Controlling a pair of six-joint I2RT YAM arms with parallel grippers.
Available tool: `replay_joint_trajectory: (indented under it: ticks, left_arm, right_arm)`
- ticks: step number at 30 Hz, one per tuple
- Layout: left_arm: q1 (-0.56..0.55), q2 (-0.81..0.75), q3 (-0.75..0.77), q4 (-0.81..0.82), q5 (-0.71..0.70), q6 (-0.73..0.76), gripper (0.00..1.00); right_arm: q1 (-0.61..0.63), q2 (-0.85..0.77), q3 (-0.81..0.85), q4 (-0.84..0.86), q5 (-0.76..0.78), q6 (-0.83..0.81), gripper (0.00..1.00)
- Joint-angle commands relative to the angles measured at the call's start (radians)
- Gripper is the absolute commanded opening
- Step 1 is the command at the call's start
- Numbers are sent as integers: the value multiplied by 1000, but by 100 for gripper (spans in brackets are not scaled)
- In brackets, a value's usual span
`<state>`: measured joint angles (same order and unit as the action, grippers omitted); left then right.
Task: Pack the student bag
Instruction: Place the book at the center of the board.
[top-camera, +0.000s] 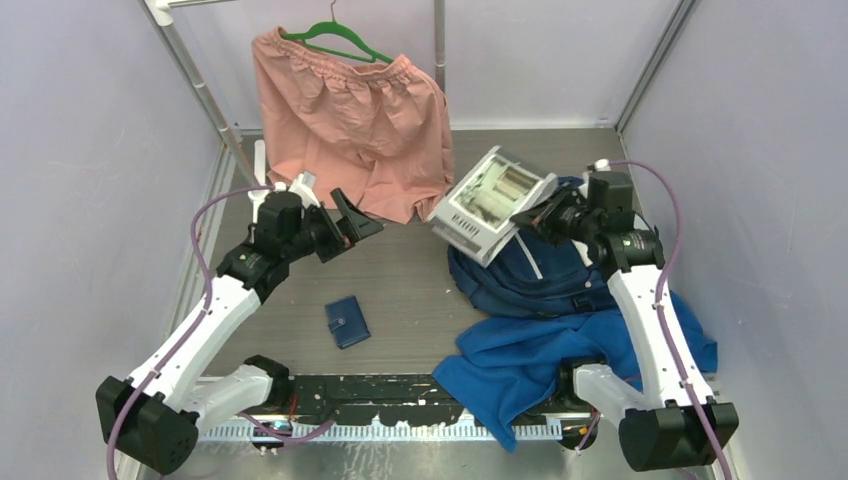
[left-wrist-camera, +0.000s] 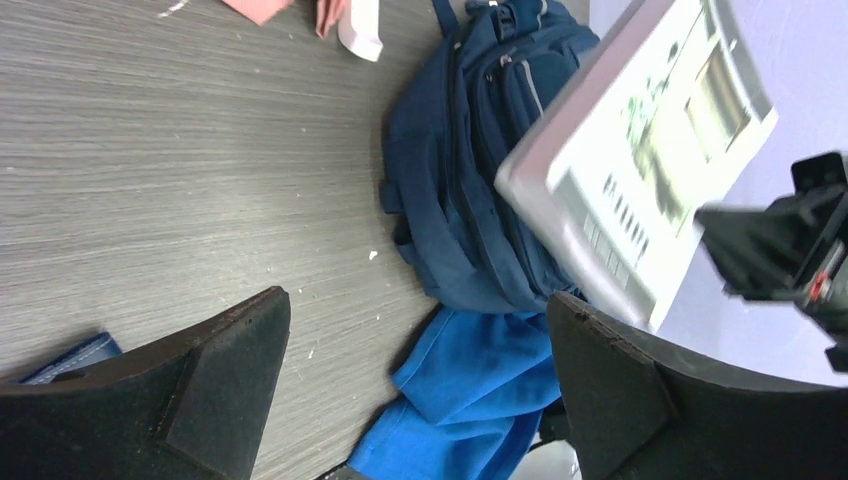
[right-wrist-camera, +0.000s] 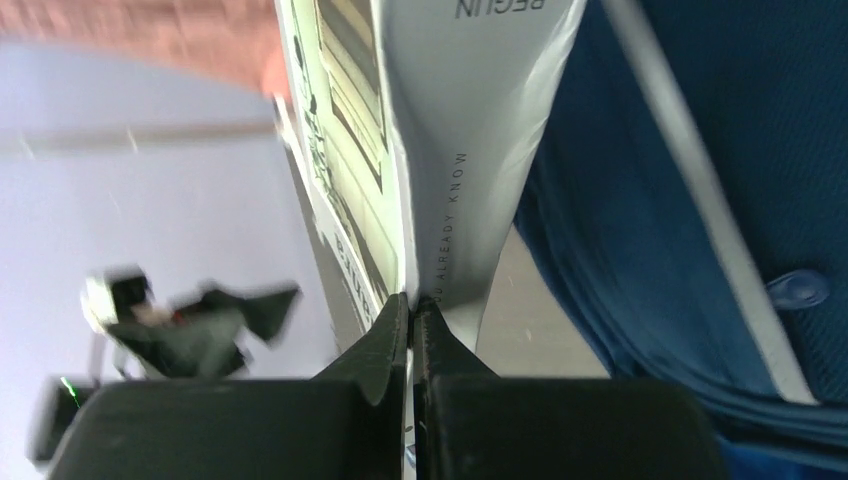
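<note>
— Grey wood-grain tabletop (top-camera: 400, 290), pale lilac walls around it. Where is the student bag (top-camera: 525, 275)?

— It lies flat at right centre of the top view, navy with a thin white stripe showing, beneath the right arm. A royal-blue cloth (top-camera: 540, 360) lies crumpled just below it in the frame, touching its lower edge.

— And the pincers?

— The right gripper (top-camera: 528, 214) is clenched on the edge of a grey-and-white book (top-camera: 490, 205), holding it tilted in the air over the bag's upper left part. The left gripper (top-camera: 352, 218) hangs released left of centre, jaws spread wide, holding nothing.

— Anything else?

— A small navy wallet (top-camera: 346, 322) lies at lower centre, well apart from the bag. Pink shorts (top-camera: 350, 120) hang on a green hanger (top-camera: 335, 38) at the top.
</note>
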<state>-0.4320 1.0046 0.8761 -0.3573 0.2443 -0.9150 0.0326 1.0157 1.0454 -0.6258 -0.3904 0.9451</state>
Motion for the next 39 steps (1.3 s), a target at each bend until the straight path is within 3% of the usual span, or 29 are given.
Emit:
replay_joint_trajectory:
  ticks: [1,8,13,19,20,24,26,30,33,39]
  left_arm:
    - [72,-35,9,-25,75,-10,100]
    - [99,-86,-11,-104,23,7,100]
    - [116,-119,-15,-165,-25,34,100]
    - [124,-75,-53,-199,-49,52,99]
    - [124,-64,-59,-200,-52,55,99]
    - [125,-52,-92,-179,-61,58,99]
    - [125,-54,-107,-164,-67,59,99]
    - [125,-39,-151,-112,-70,56,99]
    - [125,11,-168,-70,-54,62,97]
    - [124,180,-187,64,-3,67,85]
  right_arm:
    - [144,-9,13,-89,-175,-216,1]
    - [504,134,-21,-3,-65,-254,1]
    - [534,272,-41,207,-108,-253,1]
    - [536,540,124,188,-126,-436,1]
    - [536,578,152,175,-116,-459,3]
    - [536,680,245,84,-19,-516,53]
    - [537,671,242,70,36,-514,69]
    - [536,603,200,44,158,-464,73]
    - [549,546,114,95,155,-380,71]
    - [668,518,23,137,253,-287,66]
